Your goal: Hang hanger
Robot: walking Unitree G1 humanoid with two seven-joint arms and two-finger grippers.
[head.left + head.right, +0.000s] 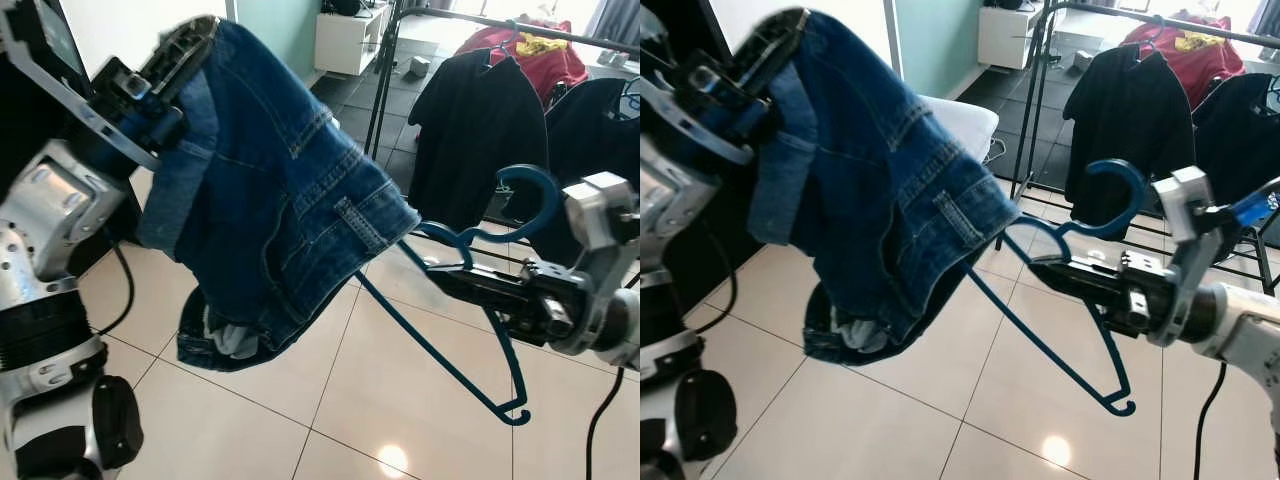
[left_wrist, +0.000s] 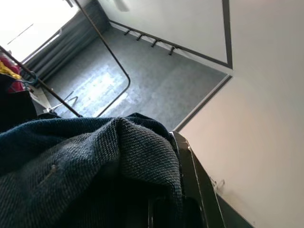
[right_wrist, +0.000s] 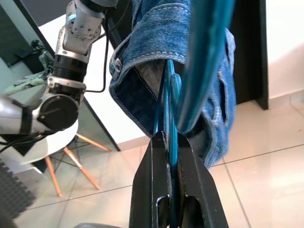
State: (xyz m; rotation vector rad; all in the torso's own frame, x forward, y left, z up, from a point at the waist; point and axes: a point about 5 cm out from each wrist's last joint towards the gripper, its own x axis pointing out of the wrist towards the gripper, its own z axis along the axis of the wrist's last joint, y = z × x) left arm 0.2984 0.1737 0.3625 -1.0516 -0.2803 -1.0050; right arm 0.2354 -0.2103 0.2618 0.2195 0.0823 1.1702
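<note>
A blue plastic hanger is held out in front of me, its hook pointing up. My right gripper is shut on the hanger's neck just under the hook. Blue denim jeans hang from my left gripper and droop toward the floor. My left gripper is raised at the upper left, shut on the top of the jeans. The jeans hide the left end of the hanger.
A black clothes rack stands behind, carrying black shirts and a red garment on hangers. A white cabinet sits farther back. A white chair is behind the jeans. Beige floor tiles lie below.
</note>
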